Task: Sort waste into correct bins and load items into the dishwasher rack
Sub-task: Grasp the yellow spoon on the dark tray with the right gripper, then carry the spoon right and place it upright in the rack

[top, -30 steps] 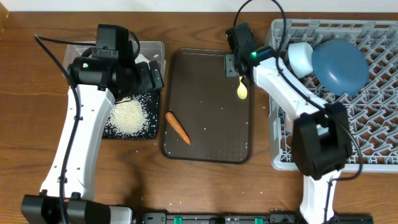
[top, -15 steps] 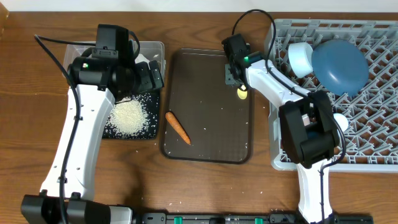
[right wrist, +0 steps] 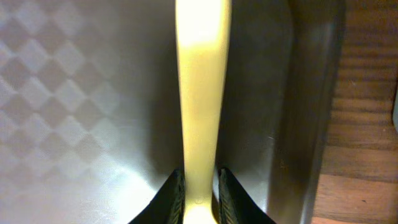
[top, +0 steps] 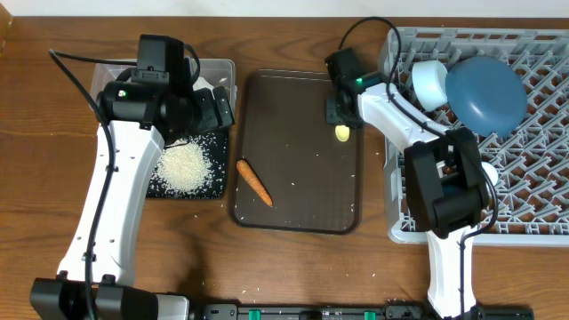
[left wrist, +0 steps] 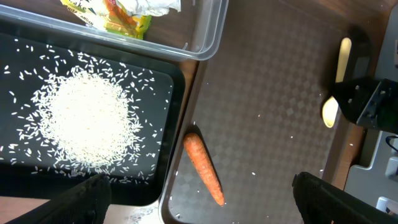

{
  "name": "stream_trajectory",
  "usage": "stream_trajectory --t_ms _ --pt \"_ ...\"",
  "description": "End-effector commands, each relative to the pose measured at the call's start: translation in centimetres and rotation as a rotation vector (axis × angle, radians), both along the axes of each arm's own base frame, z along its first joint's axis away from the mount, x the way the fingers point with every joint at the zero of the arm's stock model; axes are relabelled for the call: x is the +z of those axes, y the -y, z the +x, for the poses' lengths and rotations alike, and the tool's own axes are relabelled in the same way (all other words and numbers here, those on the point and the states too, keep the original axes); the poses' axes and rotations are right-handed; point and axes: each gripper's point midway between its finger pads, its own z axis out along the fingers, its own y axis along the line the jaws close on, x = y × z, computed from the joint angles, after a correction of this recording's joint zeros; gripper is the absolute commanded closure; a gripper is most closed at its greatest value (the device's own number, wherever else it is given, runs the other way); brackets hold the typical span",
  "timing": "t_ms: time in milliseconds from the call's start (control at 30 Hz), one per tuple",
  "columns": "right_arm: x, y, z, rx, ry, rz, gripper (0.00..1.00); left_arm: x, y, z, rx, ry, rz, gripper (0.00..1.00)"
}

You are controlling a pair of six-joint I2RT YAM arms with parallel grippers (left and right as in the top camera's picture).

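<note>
Sorting looks well along, in my judgement. The rice lies heaped on the black tray, and the crumpled paper and wrappers sit in the clear tub. The carrot lies loose on the brown tray among a few stray grains, not yet binned. A pale cup and a blue dish already rest in the rack.

The spoon is the item in hand. It lies near the brown tray's right rim, and whether it has left the surface I cannot tell. The right pincer is narrowed onto its handle, with a fingertip pressed against either side.

The right arm rises from the worktop edge, crosses the rack's left side and bends back toward the tray. The left pincer is spread wide and holds nothing, with its arm stretched up over the tub and black tray.
</note>
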Motion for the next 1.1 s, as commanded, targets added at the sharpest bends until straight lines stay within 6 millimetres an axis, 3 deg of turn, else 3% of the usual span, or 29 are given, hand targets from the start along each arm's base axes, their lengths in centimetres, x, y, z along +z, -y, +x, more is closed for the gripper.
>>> stream_trajectory --t_ms 0,133,300,467,600,833,867,967,1067 --pt "-1.7 0.0 -0.9 0.025 -0.067 0.025 0.84 -0.6 -0.2 0.0 0.003 -0.017 0.014 0.04" --pt "-1.9 0.3 -1.8 0.06 -0.103 0.002 0.84 -0.6 -0.2 0.0 0.003 -0.017 0.014 0.04" --pt "-2.1 0.5 -2.8 0.088 -0.142 -0.016 0.99 -0.6 -0.2 0.0 0.003 -0.017 0.014 0.04" --pt "-0.3 -0.2 -2.3 0.1 -0.11 0.022 0.99 -0.6 -0.2 0.0 0.003 -0.017 0.014 0.04" --pt "4.3 -1.1 -1.4 0.147 -0.029 0.068 0.99 -0.6 -0.2 0.0 0.003 -0.017 0.014 0.04" --pt "15.1 -0.4 -1.8 0.159 0.149 0.115 0.99 -0.6 -0.2 0.0 0.003 -0.017 0.014 0.04" --pt "17.1 0.6 -2.3 0.143 0.173 0.115 0.99 -0.6 -0.2 0.0 0.003 -0.017 0.014 0.04" --pt "19.9 3.2 -3.5 0.095 0.196 0.109 0.99 -0.6 -0.2 0.0 0.003 -0.017 0.014 0.04" --pt "21.3 6.9 -4.6 0.023 0.185 0.076 0.99 -0.6 -0.2 0.0 0.003 -0.017 0.014 0.04"
